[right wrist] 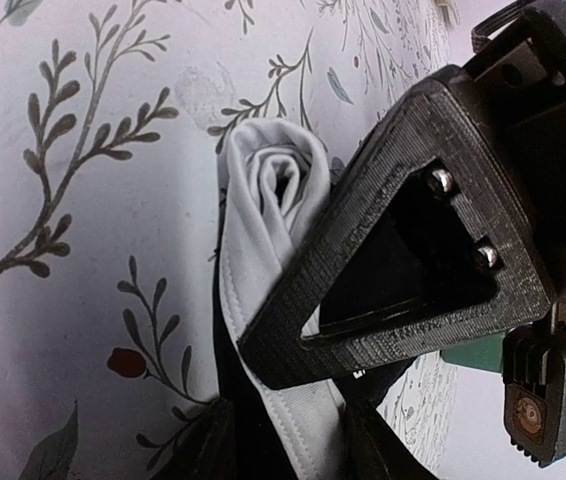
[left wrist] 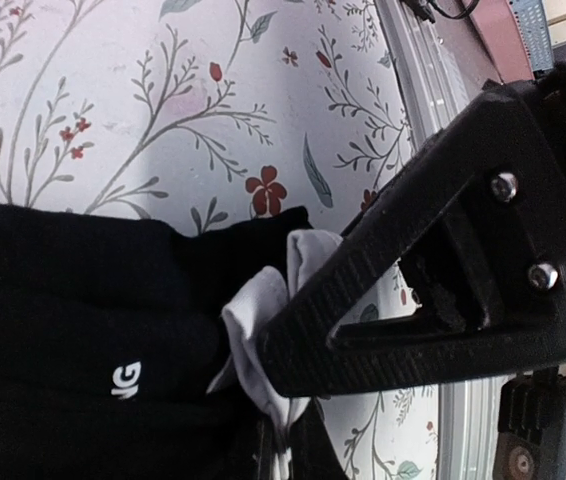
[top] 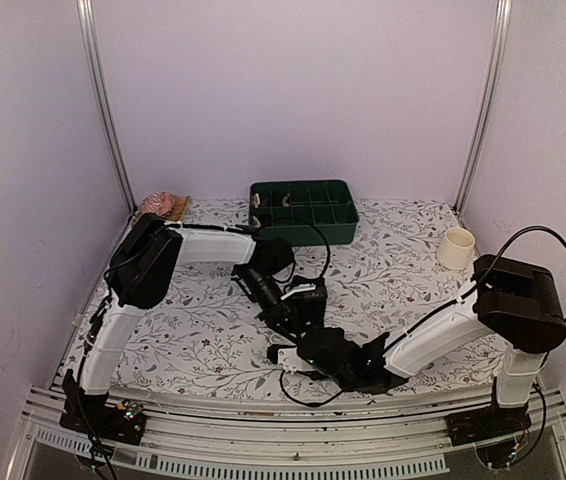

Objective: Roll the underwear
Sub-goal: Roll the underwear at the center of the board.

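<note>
One underwear (left wrist: 63, 300) (white waistband (right wrist: 273, 180) rolled), left gripper (top: 301, 315) clamped on it, right gripper (top: 303, 357) touching roll, closure unclear.

Count of things on the floral surface (top: 413, 290)
Two robot arms, the left arm (top: 128, 300) and the right arm (top: 443, 330); one green compartment box (top: 303, 228); one cream cup (top: 456, 248); one pink object (top: 160, 205); one piece of black underwear (left wrist: 63, 300) discernible.

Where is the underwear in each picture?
Top external: underwear low centre, white edge showing.
Left wrist: underwear lower left, black with white letters.
Right wrist: underwear centre, white band rolled up.
Shared landmark: the flowered cloth under it.
</note>
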You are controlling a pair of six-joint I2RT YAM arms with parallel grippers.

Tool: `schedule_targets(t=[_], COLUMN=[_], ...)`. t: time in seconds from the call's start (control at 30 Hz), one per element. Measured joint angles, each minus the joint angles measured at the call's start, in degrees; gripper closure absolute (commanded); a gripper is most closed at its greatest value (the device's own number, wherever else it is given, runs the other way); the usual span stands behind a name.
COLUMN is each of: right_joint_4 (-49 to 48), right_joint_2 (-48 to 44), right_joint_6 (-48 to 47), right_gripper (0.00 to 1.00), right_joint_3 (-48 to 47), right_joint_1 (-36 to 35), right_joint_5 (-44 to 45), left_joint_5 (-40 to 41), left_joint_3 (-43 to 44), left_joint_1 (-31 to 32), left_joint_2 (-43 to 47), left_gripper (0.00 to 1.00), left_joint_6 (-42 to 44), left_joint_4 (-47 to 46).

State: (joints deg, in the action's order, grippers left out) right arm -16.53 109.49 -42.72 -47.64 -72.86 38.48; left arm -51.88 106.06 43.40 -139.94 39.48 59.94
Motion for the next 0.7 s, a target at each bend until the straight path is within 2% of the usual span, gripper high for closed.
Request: schedule_targets(t=[0.1,0.17,0.3,0.5,0.7], right_joint_4=[0.2,0.9,3.9,9.1,13.1], right_joint_2=[1.0,1.5,2.3,2.3,1.0], right_joint_6=[-0.2,0.1,1.9,6.9,11.3], right_gripper=[0.77,0.85,0.89,0.93,0.95], right_joint_3=[-0.8,-1.4,-3.3,-6.2,-7.6], right_joint_1=[0.0,0.0,0.3,1.9,4.2], right_joint_5=[0.3,0.3,-0.2,-3.5,-10.1], left_joint_5=[0.0,0.0,0.0,0.1,3.4], left_joint_3=[0.1,0.1,0.1,-0.6,-6.4], left_joint_1=[-0.2,-0.3,-0.5,-0.5,-0.6], left_joint_2=[0.0,0.0,0.0,1.6,9.5], left_gripper=[0.95,0.85,0.76,0.38,0.15], left_joint_6=[0.2,0.4,1.2,2.0,2.7], left_joint_4=[0.4,0.5,0.8,0.8,-2.5])
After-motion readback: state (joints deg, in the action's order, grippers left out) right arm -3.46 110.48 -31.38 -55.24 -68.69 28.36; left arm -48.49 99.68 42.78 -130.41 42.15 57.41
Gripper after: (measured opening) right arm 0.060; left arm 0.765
